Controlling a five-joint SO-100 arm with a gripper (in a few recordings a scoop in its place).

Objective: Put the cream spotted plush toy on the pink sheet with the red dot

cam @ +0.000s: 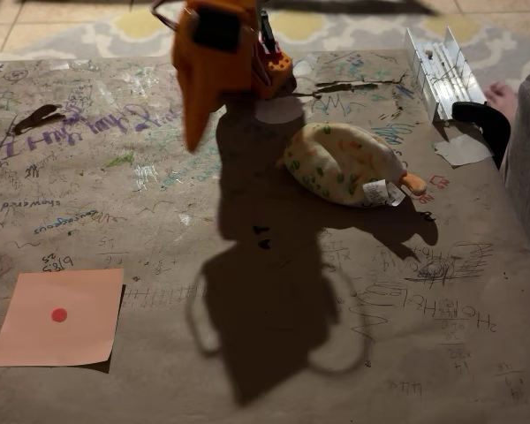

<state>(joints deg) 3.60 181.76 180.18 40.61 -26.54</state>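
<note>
Sheet [57, 318] lies bare at the table's [336, 353] near left. Plush [349, 165] rests far right, ungrasped. My hand [194, 124] hangs above, empty; finger spacing indeterminate. Nothing done.

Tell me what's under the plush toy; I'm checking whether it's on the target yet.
Under the plush toy is the scribbled brown table, not the pink sheet, which lies apart at lower left. What sits directly beneath its body is covered.
</note>
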